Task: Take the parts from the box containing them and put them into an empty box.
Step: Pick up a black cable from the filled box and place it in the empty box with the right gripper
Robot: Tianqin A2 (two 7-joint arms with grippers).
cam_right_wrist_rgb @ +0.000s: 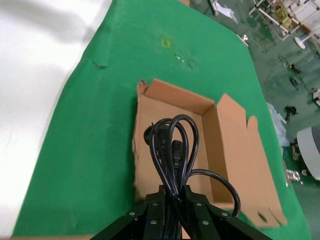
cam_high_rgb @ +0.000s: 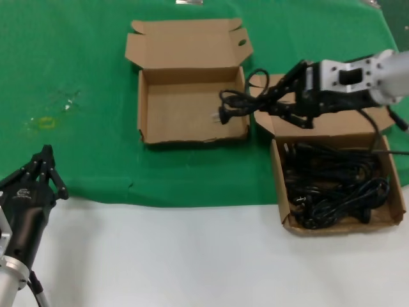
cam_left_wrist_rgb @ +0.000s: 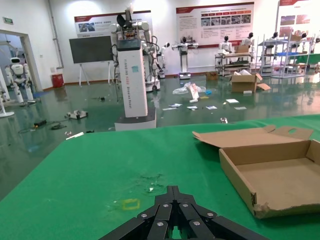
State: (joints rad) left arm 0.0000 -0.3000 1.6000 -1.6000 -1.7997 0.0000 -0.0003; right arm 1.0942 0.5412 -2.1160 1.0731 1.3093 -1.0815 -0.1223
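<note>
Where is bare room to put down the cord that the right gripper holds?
The empty box has a bare floor between its four walls. The right gripper holds the looped cord over that box's right wall. The full box is crowded with cords. The left gripper is parked near-left.

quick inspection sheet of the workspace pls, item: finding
surface: green cloth on a white table
job's things: empty box open; source box holds cords
clutter: yellow mark on the cloth
grippers: right pincer shut on a looped cord by the empty box's right wall; left pincer idle at the cloth's near edge
cables: arm cable over the source box
surroundings: other robots, display boards
</note>
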